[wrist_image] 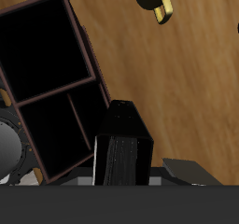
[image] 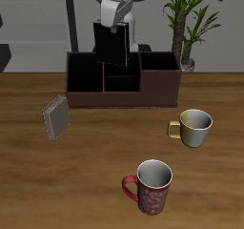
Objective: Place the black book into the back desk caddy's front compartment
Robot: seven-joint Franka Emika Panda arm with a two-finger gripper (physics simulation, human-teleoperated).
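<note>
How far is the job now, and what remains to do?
Done: the claw has picked up the black book and carried it to the back desk caddy. In hand: the book hangs upright above the caddy. Left: lower it into the front compartment and release.

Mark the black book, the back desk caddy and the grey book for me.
black book [image: 114, 44]: exterior view, middle of its dark cover, held over the caddy.
back desk caddy [image: 124, 97]: exterior view, its reddish-brown front wall.
grey book [image: 56, 117]: exterior view, middle of its cover, on the table before the caddy.
</note>
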